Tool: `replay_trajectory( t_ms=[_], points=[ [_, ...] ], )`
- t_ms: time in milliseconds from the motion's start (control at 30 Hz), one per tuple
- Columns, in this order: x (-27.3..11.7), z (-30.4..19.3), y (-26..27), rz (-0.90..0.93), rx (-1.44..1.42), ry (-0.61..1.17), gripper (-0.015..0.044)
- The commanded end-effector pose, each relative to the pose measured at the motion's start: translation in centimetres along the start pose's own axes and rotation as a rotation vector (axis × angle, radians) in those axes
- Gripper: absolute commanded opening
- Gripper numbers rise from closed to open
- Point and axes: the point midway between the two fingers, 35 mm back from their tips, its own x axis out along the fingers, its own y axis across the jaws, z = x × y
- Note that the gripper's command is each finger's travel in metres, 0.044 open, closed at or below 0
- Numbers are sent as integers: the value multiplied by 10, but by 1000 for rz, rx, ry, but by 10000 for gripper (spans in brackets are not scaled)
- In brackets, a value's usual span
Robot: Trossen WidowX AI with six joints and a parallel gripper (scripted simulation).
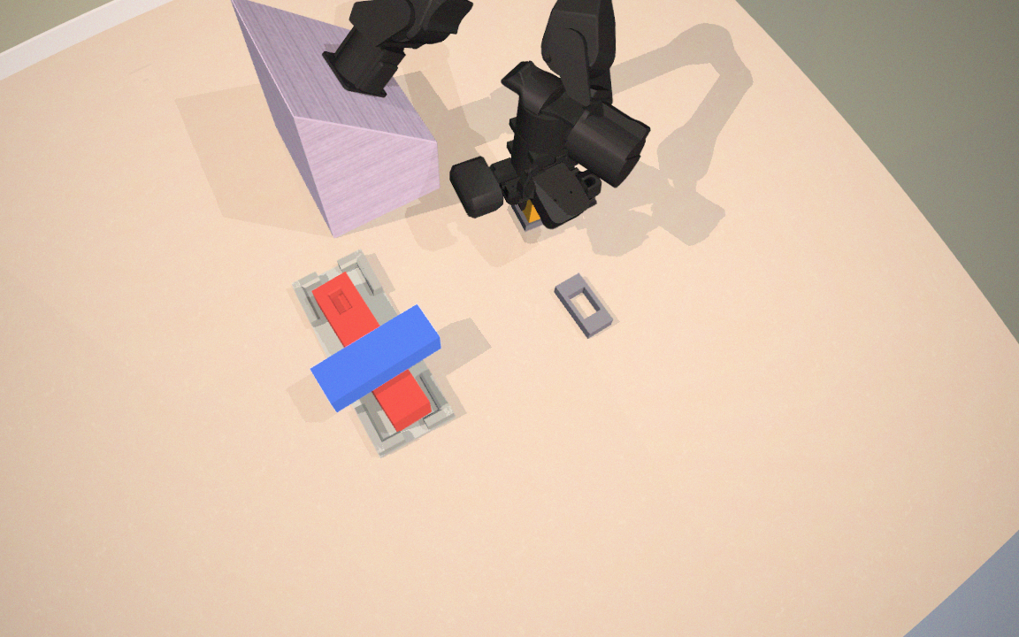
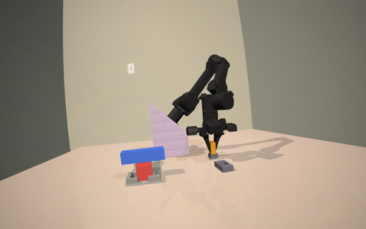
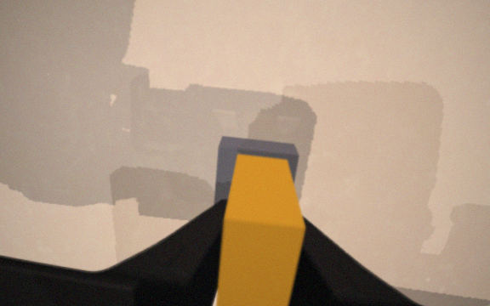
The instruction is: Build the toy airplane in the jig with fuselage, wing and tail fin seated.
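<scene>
My gripper is shut on the orange tail fin, with one finger on each side. The fin is upright, its lower end at a small grey holder; whether it still rests in it is hard to tell. The red fuselage lies in the grey cradle. The blue wing sits crosswise on top of it, its tab hidden. The tail socket is open and empty.
A second grey holder with an empty opening lies on the table, to the right of the cradle. A tall purple wedge block stands behind the cradle and bears the arm's base.
</scene>
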Motion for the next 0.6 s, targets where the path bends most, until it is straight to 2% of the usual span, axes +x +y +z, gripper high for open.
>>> replay_trajectory(
  t_ms=[0, 567],
  points=[
    [-9, 4, 1, -16, -14, -4, 0],
    [-59, 12, -5, -27, -9, -7, 0]
  ],
)
